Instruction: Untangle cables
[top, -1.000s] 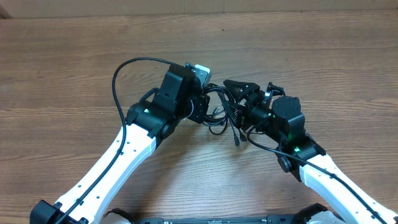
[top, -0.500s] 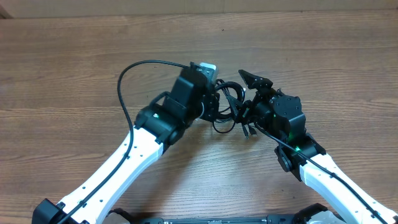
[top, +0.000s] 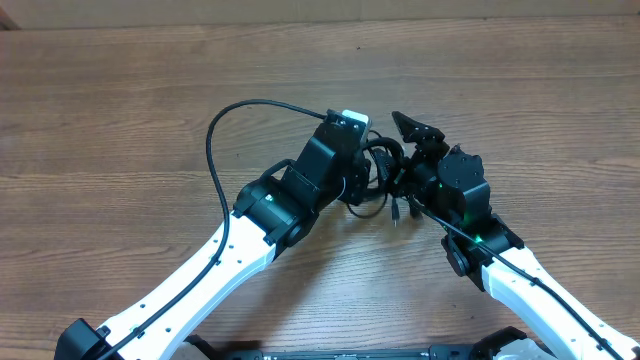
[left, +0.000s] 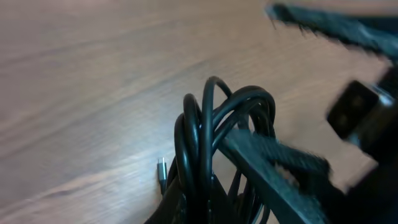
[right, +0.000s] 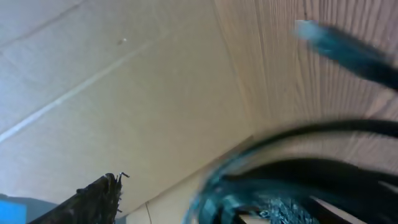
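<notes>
The cables are a small black bundle held up between my two grippers at the table's middle. My left gripper is shut on the bundle's lower part; in the left wrist view the loops rise out of its jaws. A silver plug tip hangs beside the loops, and it also shows in the overhead view. My right gripper is open. One finger reaches into the loops and the other is well above them. The right wrist view shows the cables blurred and close.
The wooden table lies all around. The left arm's own thick black wire arcs out to the left. A cardboard wall fills the right wrist view's background.
My left gripper has moved to the right with the bundle, closing on the right gripper. The bundle has drawn tighter. The right gripper has tilted up slightly.
</notes>
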